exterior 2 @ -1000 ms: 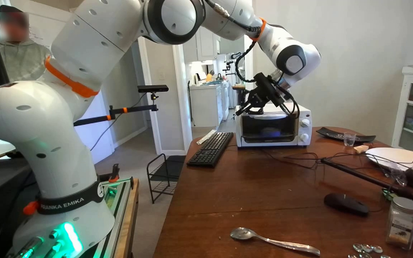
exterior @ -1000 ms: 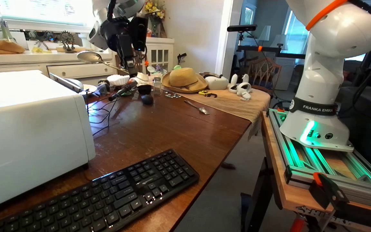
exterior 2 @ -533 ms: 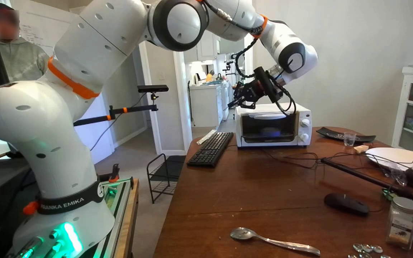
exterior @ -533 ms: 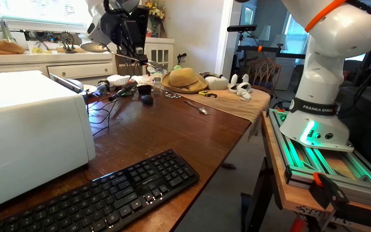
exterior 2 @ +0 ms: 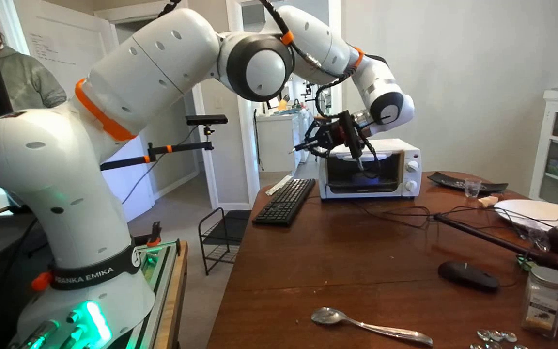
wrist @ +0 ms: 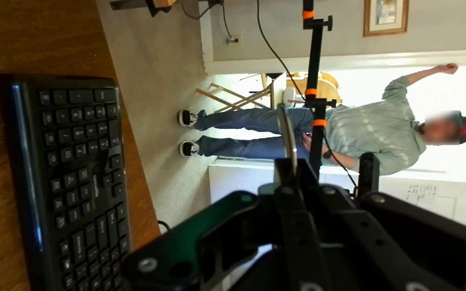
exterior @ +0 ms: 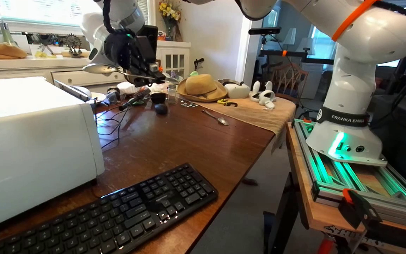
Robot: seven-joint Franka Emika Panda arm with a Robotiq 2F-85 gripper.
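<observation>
The gripper (wrist: 293, 171) clenches a metal spoon (exterior: 100, 68) by its handle, tip jutting forward, bowl behind the jaws.

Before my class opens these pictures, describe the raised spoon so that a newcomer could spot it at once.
In an exterior view, find the white toaster oven on the wooden table. Up and right of it in the picture, the black gripper holds the silver spoon, bowl pointing left. It hangs in mid-air, while the other spoon lies on the table.
</observation>
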